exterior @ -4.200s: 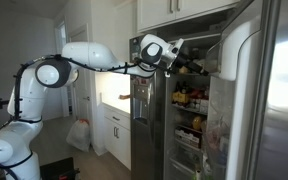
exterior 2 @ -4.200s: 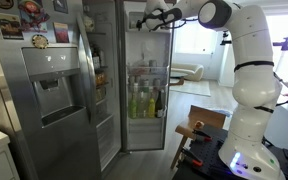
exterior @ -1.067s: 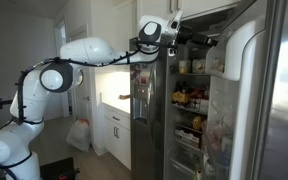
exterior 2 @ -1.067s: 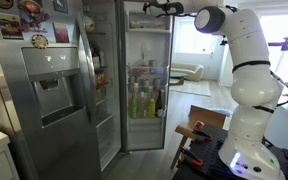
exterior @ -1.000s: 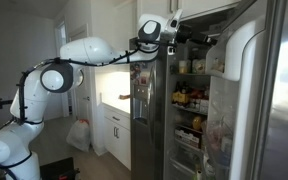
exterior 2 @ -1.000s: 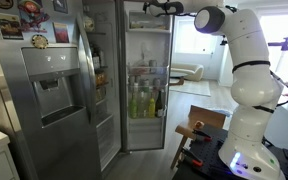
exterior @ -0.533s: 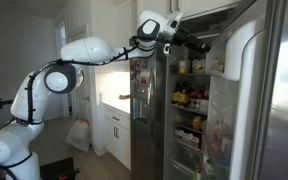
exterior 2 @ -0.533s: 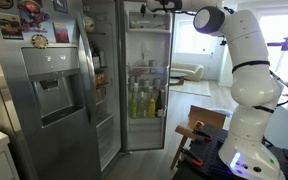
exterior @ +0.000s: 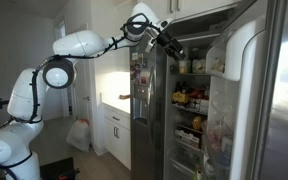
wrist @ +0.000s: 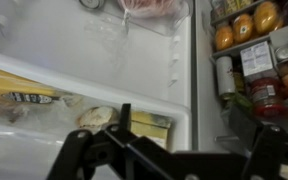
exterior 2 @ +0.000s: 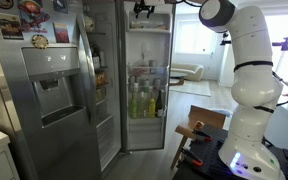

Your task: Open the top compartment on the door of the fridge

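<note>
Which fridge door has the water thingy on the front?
The narrower steel door, the one with the dispenser and magnets on it. The wide door shows only plain steel outside.

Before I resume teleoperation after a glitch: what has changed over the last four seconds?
The tool rose, then pulled back from the door and tilted downward, gripping nothing. The door, its top compartment and the bottles look unchanged.

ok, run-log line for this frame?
arm: raised at top of fridge | gripper: open, empty | top compartment: on door, not gripped | cover: open or shut unclear
</note>
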You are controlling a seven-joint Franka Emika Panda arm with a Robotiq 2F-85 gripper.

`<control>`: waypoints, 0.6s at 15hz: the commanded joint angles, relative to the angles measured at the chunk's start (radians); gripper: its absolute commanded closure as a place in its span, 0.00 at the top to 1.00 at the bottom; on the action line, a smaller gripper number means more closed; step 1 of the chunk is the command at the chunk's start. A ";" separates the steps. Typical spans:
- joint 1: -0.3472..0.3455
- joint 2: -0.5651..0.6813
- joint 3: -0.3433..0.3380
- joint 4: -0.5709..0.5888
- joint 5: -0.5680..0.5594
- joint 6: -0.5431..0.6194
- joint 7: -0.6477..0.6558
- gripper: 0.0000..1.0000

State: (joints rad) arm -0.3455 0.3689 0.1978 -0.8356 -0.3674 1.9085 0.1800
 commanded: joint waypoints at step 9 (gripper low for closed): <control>0.060 -0.256 0.131 -0.356 0.087 -0.321 -0.106 1.00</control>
State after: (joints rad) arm -0.2721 0.2168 0.3153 -1.0316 -0.3314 1.5894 0.0829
